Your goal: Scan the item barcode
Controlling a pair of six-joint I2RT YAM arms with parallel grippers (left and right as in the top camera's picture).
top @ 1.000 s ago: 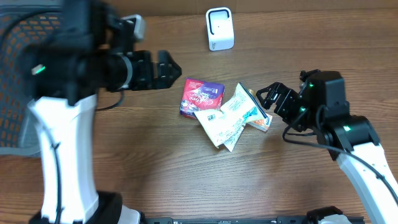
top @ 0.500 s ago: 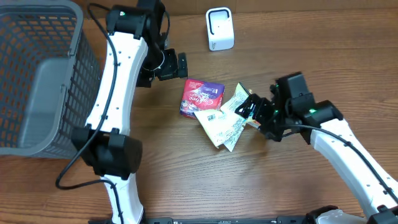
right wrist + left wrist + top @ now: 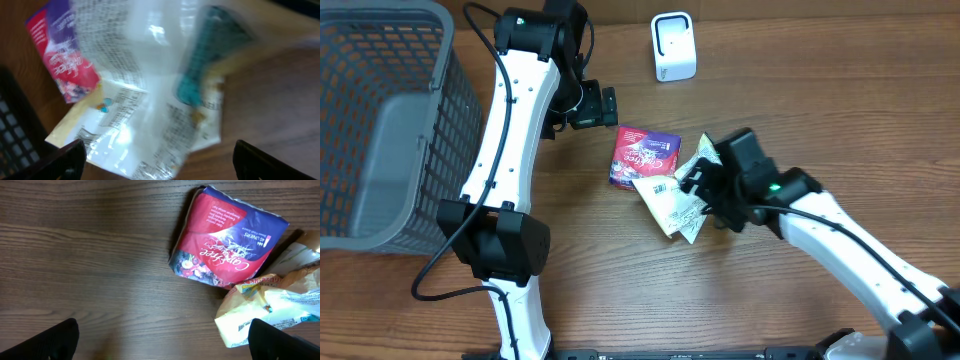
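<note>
1. As I judge it, the step in hand is the pick-up: no item is lifted yet and nothing has been scanned. The right hand [image 3: 708,197] hovers low over the crumpled white packets [image 3: 670,205], which lie on the table [image 3: 570,290] just right of and below the red packet [image 3: 643,155] and overlap its lower right corner.
2. The right hand is spread wide. In the right wrist view its fingertips [image 3: 60,160] stand on either side of the white packets with nothing pinched between them. That view is blurred, so I cannot tell whether they touch the film.
3. The left hand [image 3: 605,105] sits up and to the left of the red packet. It is also spread wide and empty, with bare table below it.
4. A small barcode [image 3: 243,326] shows in the left wrist view, on the cream edge of the white packet nearest the red packet.
5. The scanner [image 3: 673,46] stands beyond the red packet, well apart from it. The basket [image 3: 380,120] is far to the red packet's left.
6. The next move calls for closing on one white packet only. It must then be lifted clear of the red packet and turned so its barcode faces the scanner. The packets overlap and look thin and crinkly, so two may come up together, or the film may slip.
</note>
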